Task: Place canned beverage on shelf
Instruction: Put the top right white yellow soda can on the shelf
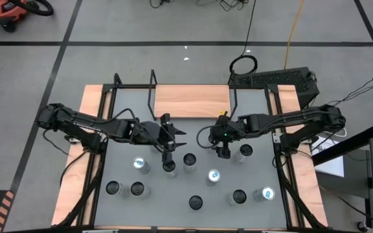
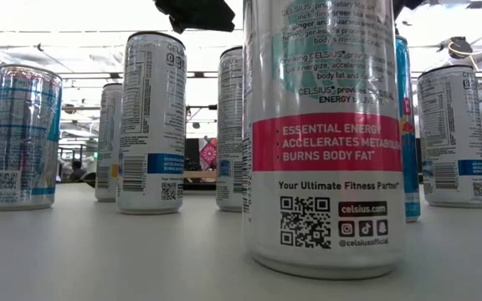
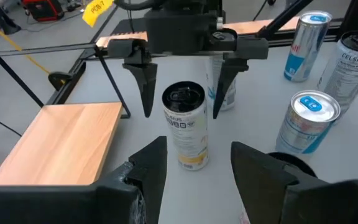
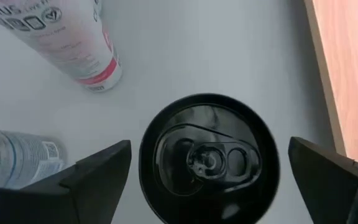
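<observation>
Spread wide, the right gripper (image 4: pixel 210 180) hangs straight above a black-topped can (image 4: pixel 209 163) near the shelf (image 1: pixel 192 101); it should drop squarely and close low before lifting, clear of the half-open left gripper (image 1: pixel 171 134) facing it.

You'll find the grey tabletop (image 1: pixel 167 194) framed by light wooden edges (image 1: pixel 90 103) on both sides. Beyond it, on the grey floor, dark tape lines (image 1: pixel 173 43) cross, a yellow cable (image 1: pixel 294 26) runs down toward the table, and a black cable loop (image 1: pixel 243 64) lies just behind the far edge. A red machine (image 1: pixel 8 11) sits in the far left corner of your overhead view, and a yellow tag (image 3: pixel 96 9) shows in the left wrist view
</observation>
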`<action>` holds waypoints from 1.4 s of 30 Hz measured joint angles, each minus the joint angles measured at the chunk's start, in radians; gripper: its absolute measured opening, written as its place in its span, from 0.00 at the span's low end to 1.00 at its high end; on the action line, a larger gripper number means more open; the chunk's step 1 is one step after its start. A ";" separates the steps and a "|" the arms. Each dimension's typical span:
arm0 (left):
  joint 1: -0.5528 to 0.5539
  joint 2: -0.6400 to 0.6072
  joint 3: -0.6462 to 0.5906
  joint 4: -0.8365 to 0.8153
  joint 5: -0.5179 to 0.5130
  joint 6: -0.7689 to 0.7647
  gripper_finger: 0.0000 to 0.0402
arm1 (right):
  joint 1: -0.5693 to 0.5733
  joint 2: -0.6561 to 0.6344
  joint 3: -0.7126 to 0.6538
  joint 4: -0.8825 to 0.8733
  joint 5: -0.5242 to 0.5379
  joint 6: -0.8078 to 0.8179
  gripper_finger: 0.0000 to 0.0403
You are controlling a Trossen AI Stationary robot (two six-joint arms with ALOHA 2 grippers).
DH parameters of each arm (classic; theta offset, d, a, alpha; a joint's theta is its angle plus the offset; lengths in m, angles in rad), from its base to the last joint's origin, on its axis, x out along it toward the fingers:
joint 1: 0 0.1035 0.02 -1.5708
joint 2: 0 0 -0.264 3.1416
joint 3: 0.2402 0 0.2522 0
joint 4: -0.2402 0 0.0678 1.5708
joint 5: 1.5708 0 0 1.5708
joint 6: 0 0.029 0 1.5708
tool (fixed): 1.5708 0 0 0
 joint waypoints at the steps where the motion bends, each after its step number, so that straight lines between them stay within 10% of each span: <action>1: 0.000 -0.001 0.000 0.003 0.000 0.000 0.45 | 0.000 0.004 0.000 0.001 0.000 0.000 0.92; 25: 0.000 -0.001 0.000 0.015 0.000 -0.002 0.45 | 0.000 0.014 0.000 0.001 -0.028 -0.025 0.49; 42: 0.000 -0.001 0.000 0.016 0.001 -0.066 0.45 | 0.000 0.016 0.109 -0.068 -0.017 -0.071 0.49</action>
